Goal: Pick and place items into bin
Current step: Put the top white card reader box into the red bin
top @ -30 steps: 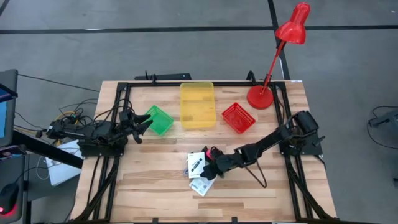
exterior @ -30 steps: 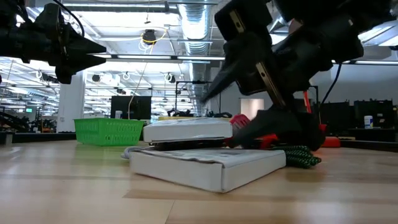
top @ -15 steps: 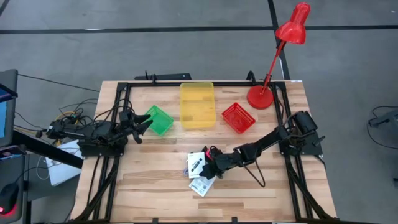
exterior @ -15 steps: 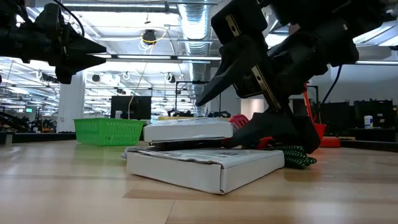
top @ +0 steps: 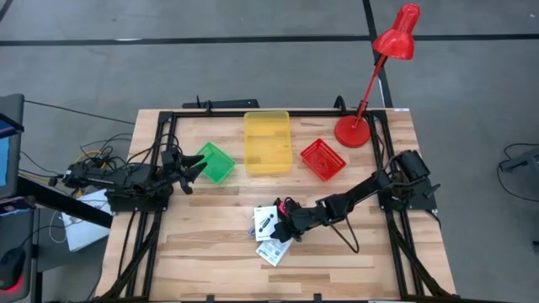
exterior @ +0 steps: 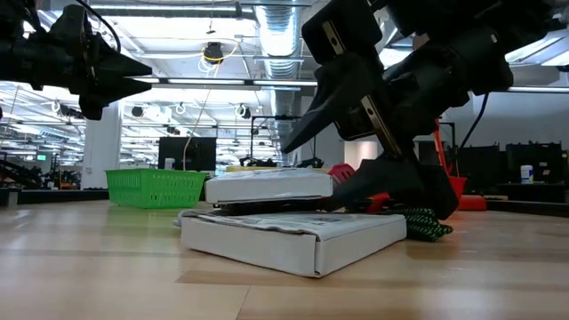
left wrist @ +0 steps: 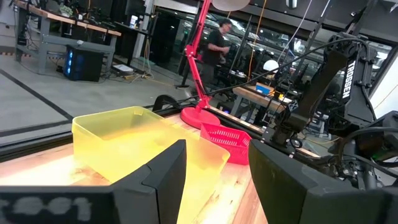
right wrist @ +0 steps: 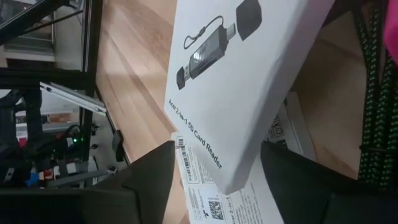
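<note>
The right gripper hangs low over the stacked white packets at the table's near middle, fingers spread, gripping nothing. The left gripper waits, fingers spread, beside the green basket.

The worktop is a pale wooden plank surface with a black frame along its edges. Toward 12 o'clock a yellow bin sits on it, with a green basket just beside it at 10 o'clock and a red basket at 1 o'clock. The round base of a red lamp stands near the 1 o'clock corner. Near the centre, toward 6 o'clock, white card packets lie stacked, one partly over another, and a green and black braided cord lies touching them.
</note>
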`<state>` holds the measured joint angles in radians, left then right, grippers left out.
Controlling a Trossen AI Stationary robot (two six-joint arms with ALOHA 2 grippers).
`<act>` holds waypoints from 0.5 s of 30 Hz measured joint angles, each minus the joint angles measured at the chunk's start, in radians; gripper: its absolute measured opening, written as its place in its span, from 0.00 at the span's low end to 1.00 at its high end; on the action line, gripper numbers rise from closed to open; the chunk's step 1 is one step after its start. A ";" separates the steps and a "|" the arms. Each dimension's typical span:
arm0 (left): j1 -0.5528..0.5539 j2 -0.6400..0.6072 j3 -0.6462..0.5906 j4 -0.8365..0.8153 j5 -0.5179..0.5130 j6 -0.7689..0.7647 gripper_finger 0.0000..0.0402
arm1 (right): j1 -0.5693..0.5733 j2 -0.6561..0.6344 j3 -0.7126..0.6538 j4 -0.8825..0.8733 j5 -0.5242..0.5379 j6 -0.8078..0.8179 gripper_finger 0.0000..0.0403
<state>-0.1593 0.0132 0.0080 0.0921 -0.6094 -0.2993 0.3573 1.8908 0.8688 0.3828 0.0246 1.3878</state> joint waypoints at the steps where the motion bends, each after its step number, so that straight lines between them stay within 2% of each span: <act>1: 0.000 0.000 0.000 0.000 0.000 0.000 0.41 | 0.000 0.000 0.000 0.000 0.000 0.000 0.55; 15: 0.000 0.000 0.000 0.000 0.000 0.000 0.41 | -0.008 0.000 0.000 0.000 0.003 0.001 0.28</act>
<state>-0.1593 0.0131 0.0082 0.0921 -0.6094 -0.2993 0.3492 1.8911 0.8684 0.3832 0.0273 1.3888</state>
